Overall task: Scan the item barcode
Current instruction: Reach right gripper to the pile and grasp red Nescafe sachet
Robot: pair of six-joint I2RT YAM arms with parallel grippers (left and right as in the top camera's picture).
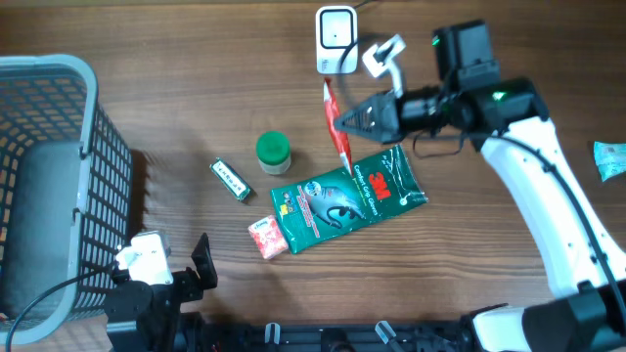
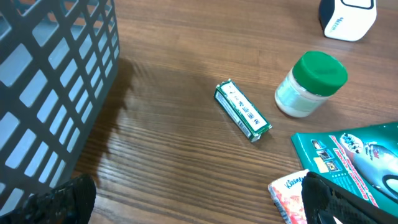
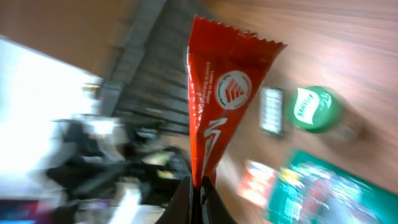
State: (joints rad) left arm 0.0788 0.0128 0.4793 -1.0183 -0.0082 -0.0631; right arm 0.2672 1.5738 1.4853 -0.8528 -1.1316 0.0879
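Clearly, the grey basket (image 1: 93, 147) at the left shows its dark floor between mesh walls. The right gripper (image 1: 342, 121) is closed on the red packet (image 1: 341, 152), just on the near side of the white scanner (image 1: 335, 39). Overhead the packet looks like a thin red strip, but the right wrist view shows its white logo and zigzag edge. The left gripper (image 2: 194, 208) stands wide open.

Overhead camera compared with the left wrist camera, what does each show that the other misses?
Only overhead: the right gripper shut on a red foil packet, and a teal wrapper at the picture's right edge. Only left wrist: nothing extra, just a closer look at the print on the small green-and-white pack. Both: the grey plastic basket, the green-lidded jar, the white scanner, the teal 3M pouch and the red-and-white box.
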